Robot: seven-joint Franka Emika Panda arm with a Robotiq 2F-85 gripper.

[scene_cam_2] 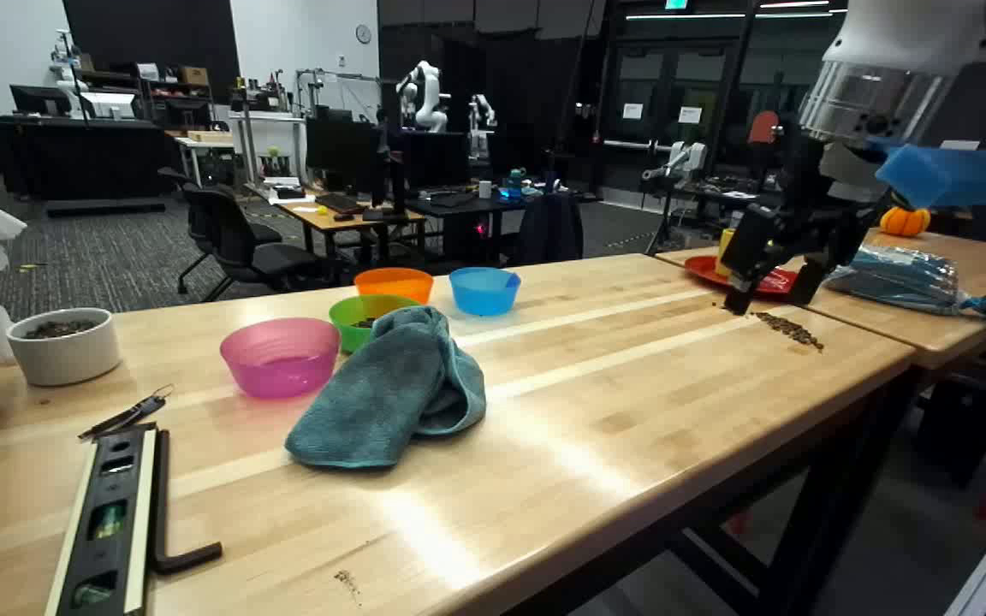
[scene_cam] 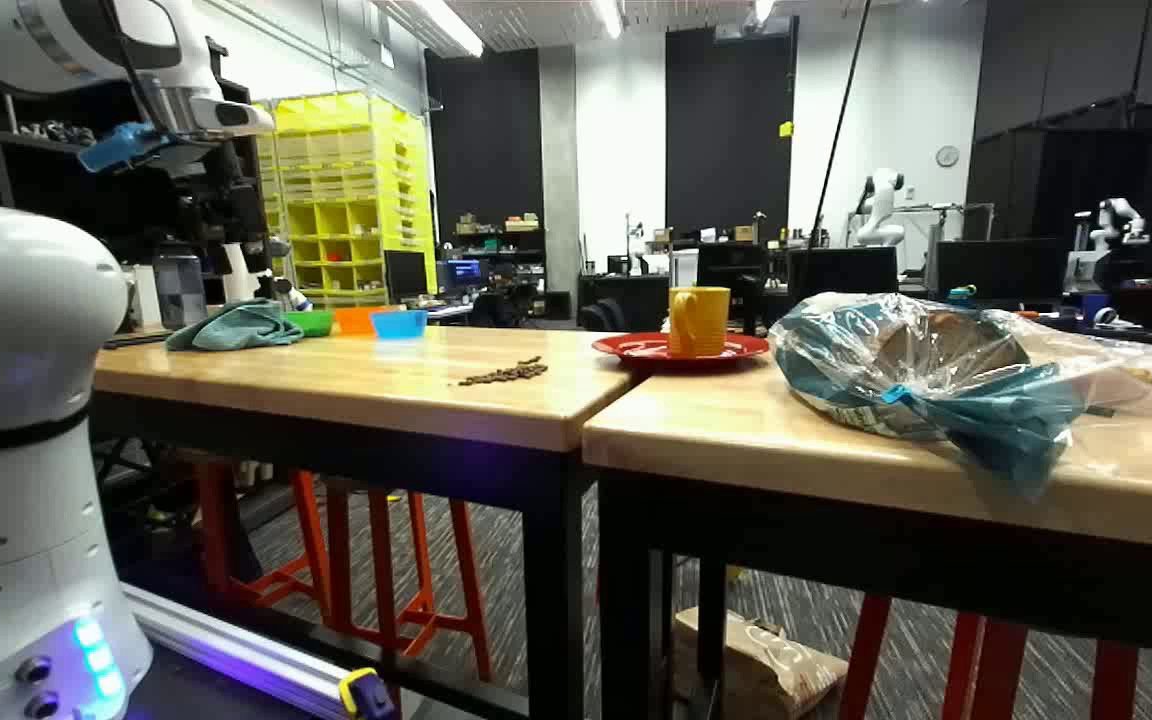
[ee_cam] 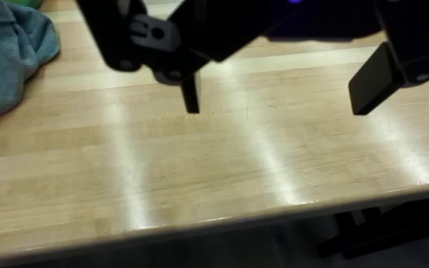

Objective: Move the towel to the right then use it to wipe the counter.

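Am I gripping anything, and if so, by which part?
Nothing: the fingers stand open with nothing between them, and the towel lies on the counter, apart from them.

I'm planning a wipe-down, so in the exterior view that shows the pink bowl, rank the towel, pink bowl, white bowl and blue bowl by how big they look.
Towel: largest.
Pink bowl and white bowl: look alike, unranked.
Blue bowl: smallest.
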